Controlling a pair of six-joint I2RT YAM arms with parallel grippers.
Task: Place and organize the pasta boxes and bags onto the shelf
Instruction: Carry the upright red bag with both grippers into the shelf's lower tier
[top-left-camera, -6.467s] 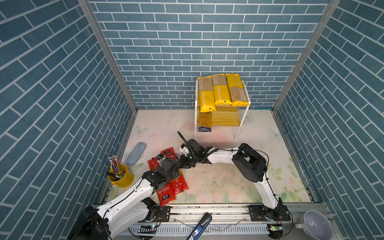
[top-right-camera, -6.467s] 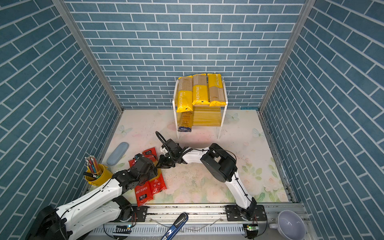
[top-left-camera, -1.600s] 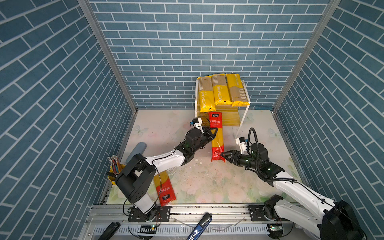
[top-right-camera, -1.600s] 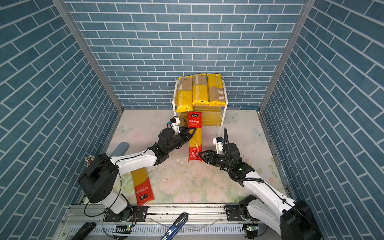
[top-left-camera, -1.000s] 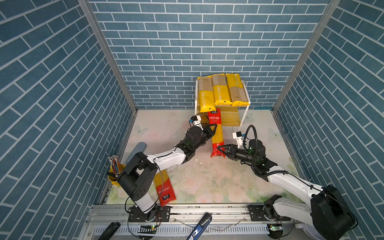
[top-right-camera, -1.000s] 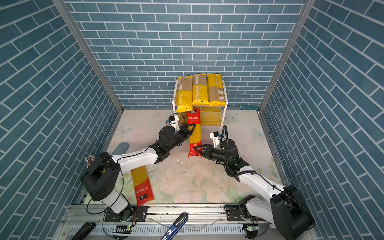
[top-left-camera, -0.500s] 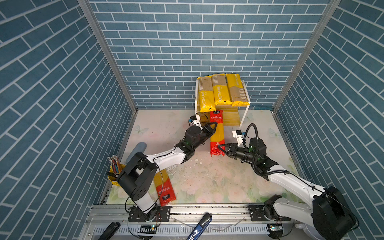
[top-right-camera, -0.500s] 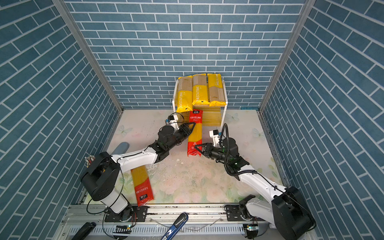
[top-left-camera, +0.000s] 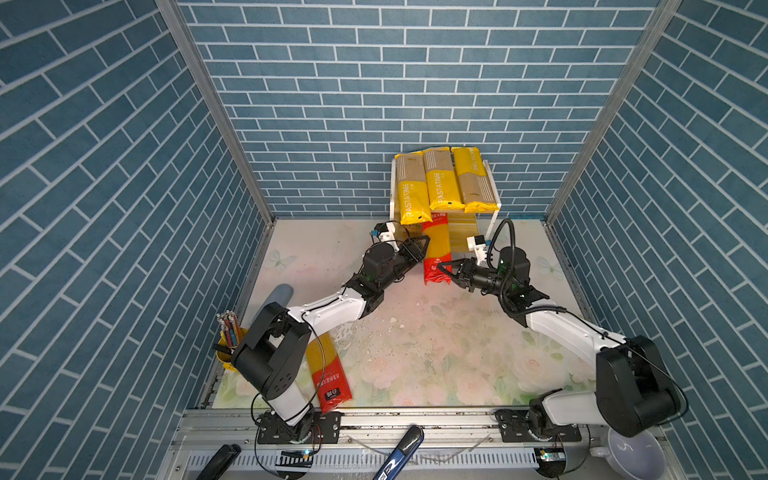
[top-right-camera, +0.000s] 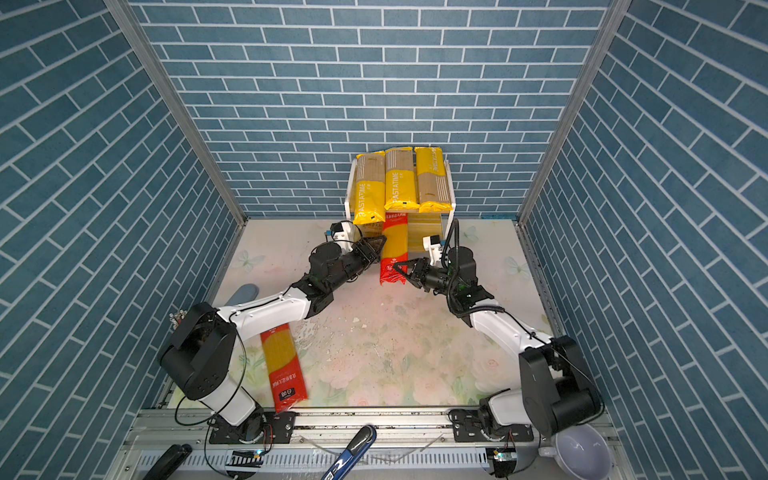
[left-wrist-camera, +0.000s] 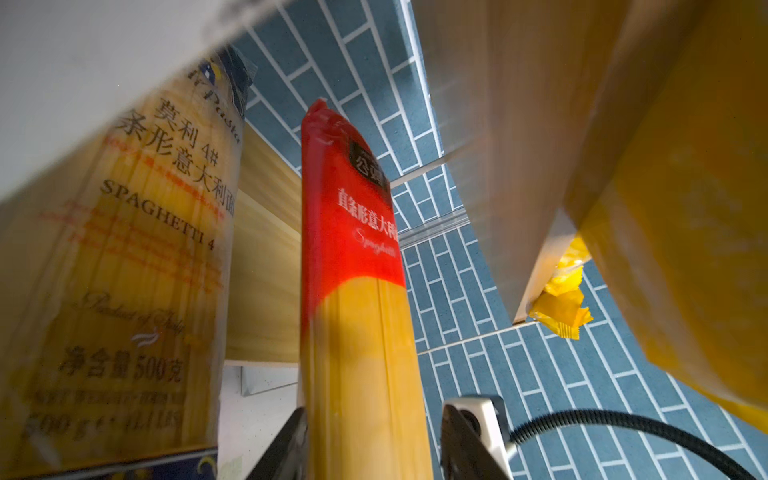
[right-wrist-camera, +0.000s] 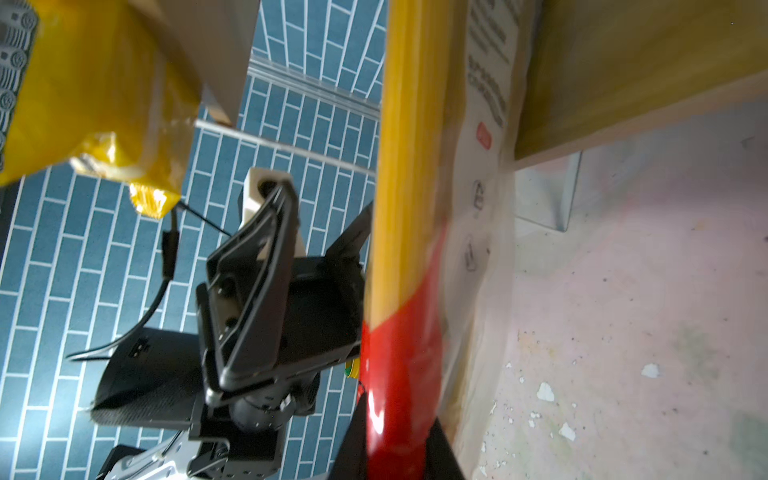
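Right pincer (top-left-camera: 445, 268) pinches the red-ended pack (top-left-camera: 436, 249) mid-frame, its far end in the lower tier of the shelf (top-left-camera: 463, 232); left pincer (top-left-camera: 420, 248) spread around it. Pushed one-handed, I reckon it may skew into the blue-ended pack (left-wrist-camera: 116, 249).

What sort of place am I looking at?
Probably a robot test booth staged as a pantry: blue brick-print walls enclose a floral tabletop, two robot arms stand on a rail, and a shelf holds spaghetti packs.
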